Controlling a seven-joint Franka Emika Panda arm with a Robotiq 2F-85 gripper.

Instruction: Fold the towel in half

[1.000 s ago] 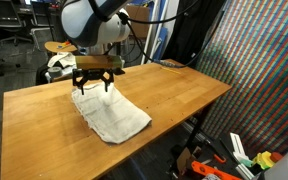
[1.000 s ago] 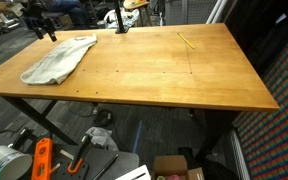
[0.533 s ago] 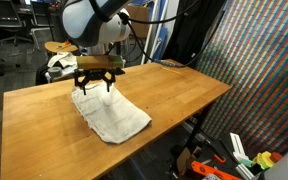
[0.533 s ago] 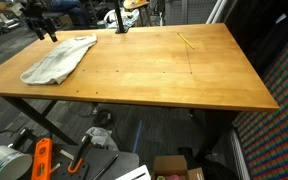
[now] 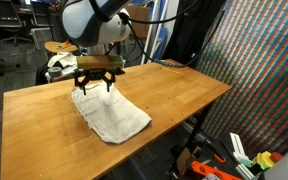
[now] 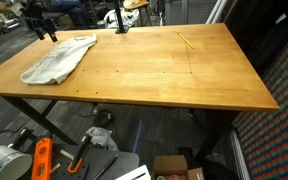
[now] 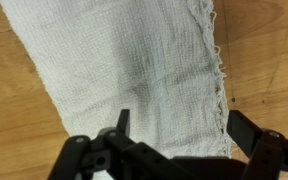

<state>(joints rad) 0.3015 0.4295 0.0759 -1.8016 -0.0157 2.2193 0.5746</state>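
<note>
In an exterior view the towel (image 5: 112, 115) is lying rumpled on the wooden bench (image 5: 174, 90), running slantwise from near the bench's far edge toward its near edge. The gripper (image 5: 94, 88) is hanging over the towel's far end, its black fingers (image 5: 81, 86) standing spread apart and pointing down. The tips are not touching the cloth. The white rounded arm (image 5: 92, 25) is rising above it. Behind the bench a white-and-dark bundle (image 5: 59, 68) is sitting just below a round tan disc (image 5: 56, 47). A many-coloured panel (image 5: 259, 70) is standing at the side, and orange tools (image 5: 212, 170) are lying on a dark surface beneath it.
</note>
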